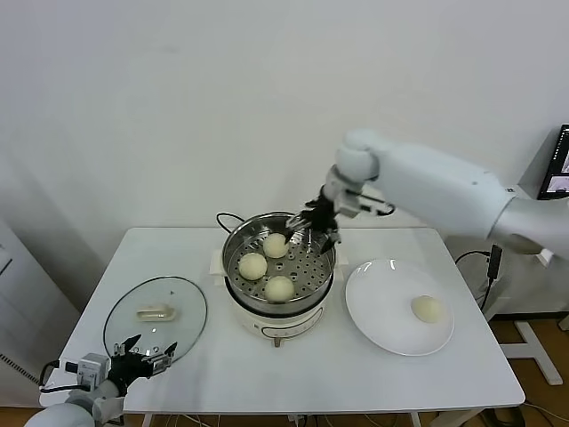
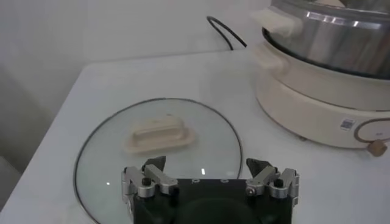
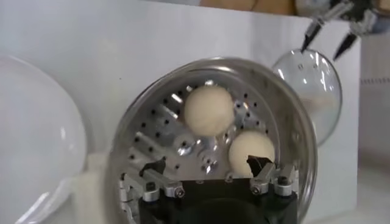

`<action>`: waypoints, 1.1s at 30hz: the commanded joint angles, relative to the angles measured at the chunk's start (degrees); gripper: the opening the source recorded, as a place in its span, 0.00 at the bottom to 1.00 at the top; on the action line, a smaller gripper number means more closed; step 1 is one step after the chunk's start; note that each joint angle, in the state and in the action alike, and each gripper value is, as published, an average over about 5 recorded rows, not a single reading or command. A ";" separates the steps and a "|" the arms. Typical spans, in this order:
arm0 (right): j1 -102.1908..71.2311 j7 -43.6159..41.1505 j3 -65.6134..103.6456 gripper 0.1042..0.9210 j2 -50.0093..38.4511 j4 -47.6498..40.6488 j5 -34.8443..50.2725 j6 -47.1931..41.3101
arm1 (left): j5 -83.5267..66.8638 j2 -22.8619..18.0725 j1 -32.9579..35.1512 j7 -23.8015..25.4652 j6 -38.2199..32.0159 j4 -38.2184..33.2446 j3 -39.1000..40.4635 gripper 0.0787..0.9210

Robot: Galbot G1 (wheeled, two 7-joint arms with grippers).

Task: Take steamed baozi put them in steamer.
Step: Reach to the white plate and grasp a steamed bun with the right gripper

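Three steamed baozi (image 1: 266, 265) inside steamer (image 1: 233, 253); one on plate (image 1: 373, 311). Right gripper (image 1: 313, 229) spread empty over far rim. Left gripper (image 1: 145, 353) open beside lid (image 1: 182, 311), near table (image 1: 356, 382) edge.

In the right wrist view, the right gripper (image 3: 207, 172) hides the steamer's (image 3: 286, 122) third baozi; the plate (image 3: 36, 134) is cut off at the left edge.

Plain white wall (image 1: 178, 98), white table (image 1: 444, 374), dark monitor edge (image 1: 560, 165) at right, wooden floor (image 1: 542, 356) beneath
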 commanded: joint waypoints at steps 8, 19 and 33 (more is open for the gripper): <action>3.14 -9.00 -9.84 0.88 -16.76 -9.79 14.52 -40.04 | -0.25 0.15 0.02 -0.01 0.26 -0.28 -0.50 0.88; -6.71 -7.59 -6.30 0.88 -19.99 -11.30 13.73 -41.13 | -0.42 0.19 0.06 -0.01 0.42 -0.54 -0.72 0.88; -17.49 -3.62 -0.35 0.88 -18.87 -14.22 9.02 -41.95 | -0.70 0.17 0.21 0.01 0.64 -1.17 -0.53 0.88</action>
